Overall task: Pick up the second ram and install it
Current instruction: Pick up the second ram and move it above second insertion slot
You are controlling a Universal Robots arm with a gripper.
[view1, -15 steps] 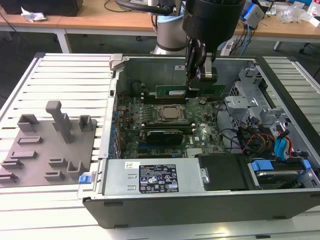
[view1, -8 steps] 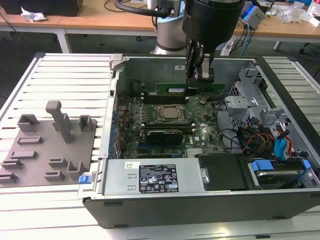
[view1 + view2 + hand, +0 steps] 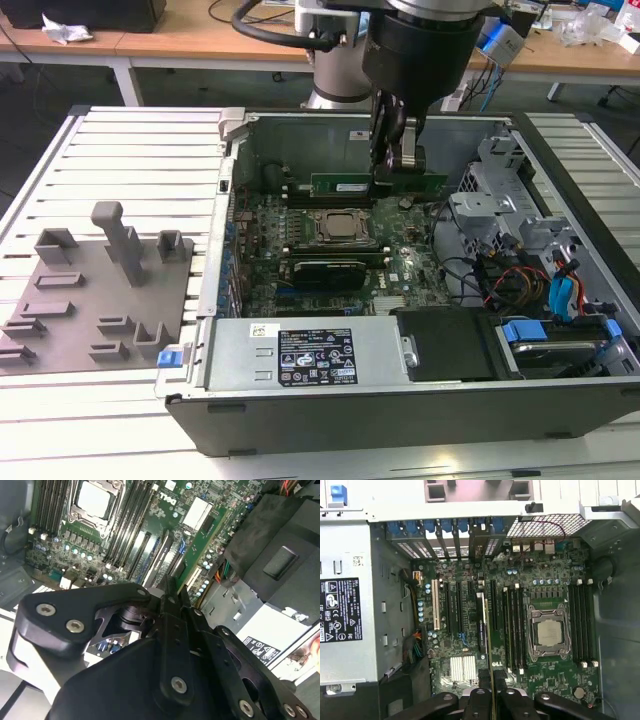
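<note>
A: Where's the ram?
B: Clamped in the gripper, raised over the motherboard, not seated.
A: Which way does it lie?
B: On edge, with its long axis along the exterior view's left-right, parallel to the slots. It hangs straight below the gripper, with more of its length jutting left.

Robotics lab, open computer case on slatted aluminium table, cluttered workbenches behind

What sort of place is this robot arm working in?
Likely a robotics lab or test workshop: an open computer case sits on a slatted metal table, a grey fixture tray lies beside it, and wooden desks with cables stand behind.
</note>
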